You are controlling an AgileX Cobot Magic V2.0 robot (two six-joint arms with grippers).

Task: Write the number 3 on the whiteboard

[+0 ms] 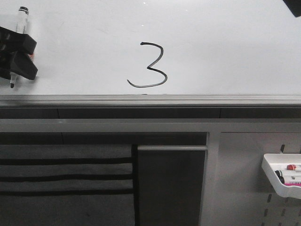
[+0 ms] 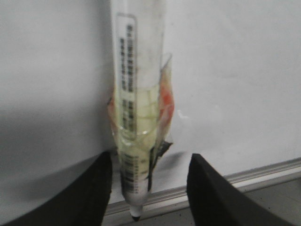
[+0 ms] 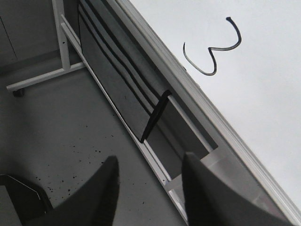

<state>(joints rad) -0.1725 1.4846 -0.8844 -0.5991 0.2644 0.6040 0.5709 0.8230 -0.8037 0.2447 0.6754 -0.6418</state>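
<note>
The number 3 (image 1: 149,66) is drawn in thin black line low on the whiteboard (image 1: 225,47), just above its grey bottom rail (image 1: 150,100). It also shows in the right wrist view (image 3: 214,49). My left gripper (image 1: 16,54) is at the board's far left, open around a white-bodied marker (image 1: 21,21) that points down, its tip (image 1: 11,85) a little above the rail. In the left wrist view the marker (image 2: 136,117), wrapped in tape, hangs between the two black fingers (image 2: 94,188). My right gripper (image 3: 148,188) is open and empty, off the board over the floor.
Below the rail are a dark panel (image 1: 171,188) and a grey sheet with black stripes (image 1: 66,183). A grey pegboard (image 1: 244,188) at lower right carries a small white tray (image 1: 282,181) with markers. The stand's leg with a caster (image 3: 19,92) rests on the speckled floor.
</note>
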